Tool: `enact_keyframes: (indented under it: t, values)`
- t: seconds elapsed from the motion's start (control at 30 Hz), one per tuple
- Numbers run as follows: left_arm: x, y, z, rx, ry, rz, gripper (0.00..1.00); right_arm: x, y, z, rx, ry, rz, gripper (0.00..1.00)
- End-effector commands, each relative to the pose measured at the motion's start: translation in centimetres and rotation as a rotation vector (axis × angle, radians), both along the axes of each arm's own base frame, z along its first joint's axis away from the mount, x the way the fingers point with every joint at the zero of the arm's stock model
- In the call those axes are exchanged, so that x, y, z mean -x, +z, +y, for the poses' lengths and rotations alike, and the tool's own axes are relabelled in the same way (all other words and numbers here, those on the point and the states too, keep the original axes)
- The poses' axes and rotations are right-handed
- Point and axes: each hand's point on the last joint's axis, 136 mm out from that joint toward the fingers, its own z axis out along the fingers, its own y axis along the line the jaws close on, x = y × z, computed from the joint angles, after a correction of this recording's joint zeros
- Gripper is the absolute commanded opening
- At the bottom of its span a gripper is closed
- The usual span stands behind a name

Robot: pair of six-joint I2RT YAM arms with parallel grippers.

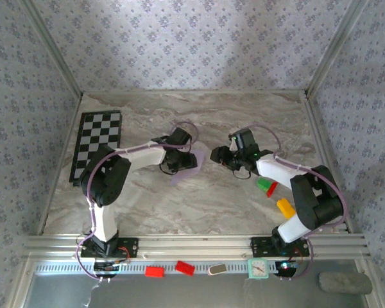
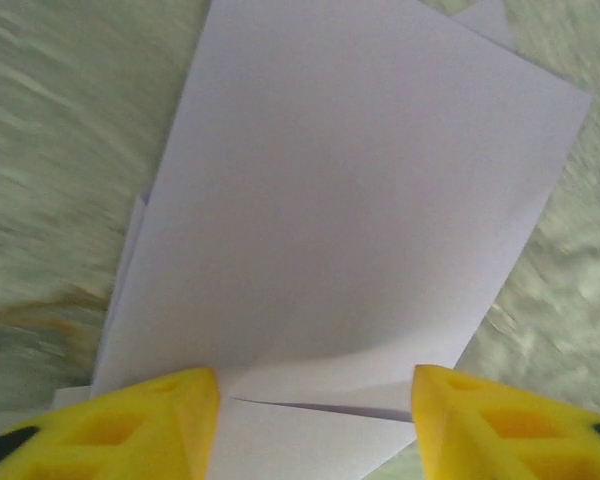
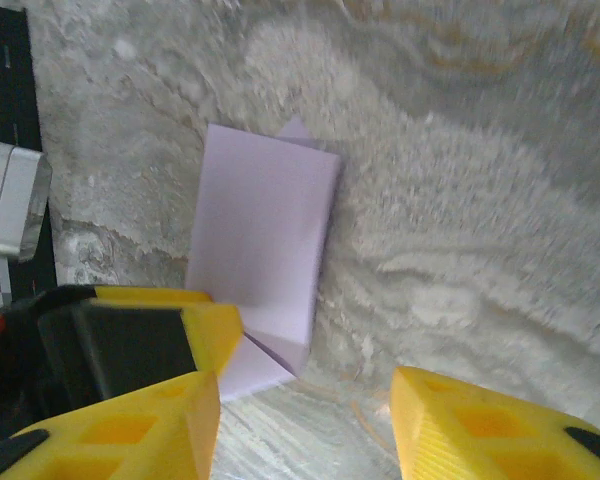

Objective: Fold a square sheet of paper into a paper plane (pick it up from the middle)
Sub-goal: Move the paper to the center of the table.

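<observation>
Left gripper (image 2: 315,385) is standing released, its yellow fingers (image 2: 130,425) spread wide and straddling the near end of the sheet of paper (image 2: 350,200). Whether the tips are pressing on the paper cannot be told. Right gripper (image 3: 305,400) is hanging open too, its fingers wide apart over bare tabletop, just beside the sheet and not touching it.

The sheet is lying near the middle of the table (image 1: 244,122), folded into a narrower pale lilac shape with overlapping layers. A corner of a lower layer is peeking out at its far end, and a loose flap edge is running crosswise between the left fingers. Its long edges are lying flat, with free surface showing along both of them.

Seen from above, the two grippers are facing each other across the sheet, and open tabletop is stretching from there to the back wall. A checkered board (image 1: 97,144) is lying well apart at the far left. A green block (image 1: 263,184), a red block (image 1: 272,188) and a yellow block (image 1: 285,206) are sitting beside the right arm, apart from the sheet.

The tabletop is showing a grey-beige marble pattern. Metal rails are framing it, and walls with a small floral print are closing in three sides.
</observation>
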Motion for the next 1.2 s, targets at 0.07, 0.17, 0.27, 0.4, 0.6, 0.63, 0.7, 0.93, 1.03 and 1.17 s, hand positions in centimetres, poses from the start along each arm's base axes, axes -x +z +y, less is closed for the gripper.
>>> enact_keyframes:
  t: [0.07,0.17,0.27,0.4,0.6,0.63,0.7,0.93,1.03,1.17]
  values:
    - [2.5,-0.9,-0.7,0.049,-0.006,0.077,0.46,2.3,-2.7,0.6,-0.005,-0.076,0.167,0.47]
    - [1.9,0.9,-1.2,0.08,-0.013,0.042,0.44,2.7,-3.3,0.8,-0.011,-0.093,0.184,0.46]
    - [1.6,3.0,-1.4,0.115,-0.003,0.007,0.44,2.7,-3.2,0.8,-0.012,-0.094,0.183,0.46]
    - [2.1,4.0,-0.6,0.125,0.054,0.005,0.4,2.7,-3.1,0.7,-0.01,-0.096,0.179,0.46]
    - [3.8,2.6,0.0,0.115,0.107,0.066,0.32,2.8,-3.3,1.4,-0.031,-0.079,0.195,0.47]
    - [4.0,2.3,0.0,0.114,0.109,0.074,0.32,2.8,-3.4,1.4,-0.033,-0.079,0.197,0.47]
    - [4.2,1.5,0.2,0.103,0.12,0.092,0.3,2.9,-3.5,1.5,-0.035,-0.08,0.202,0.47]
    - [3.5,-0.1,1.1,0.039,0.16,0.086,0.28,3.0,-3.6,2.1,-0.049,-0.059,0.212,0.47]
    - [3.3,-0.5,1.6,0.022,0.185,0.084,0.28,3.1,-3.7,2.6,-0.065,-0.047,0.223,0.47]
    - [3.4,-1.2,2.0,0.035,0.221,0.102,0.28,3.4,-3.9,3.1,-0.076,-0.035,0.24,0.47]
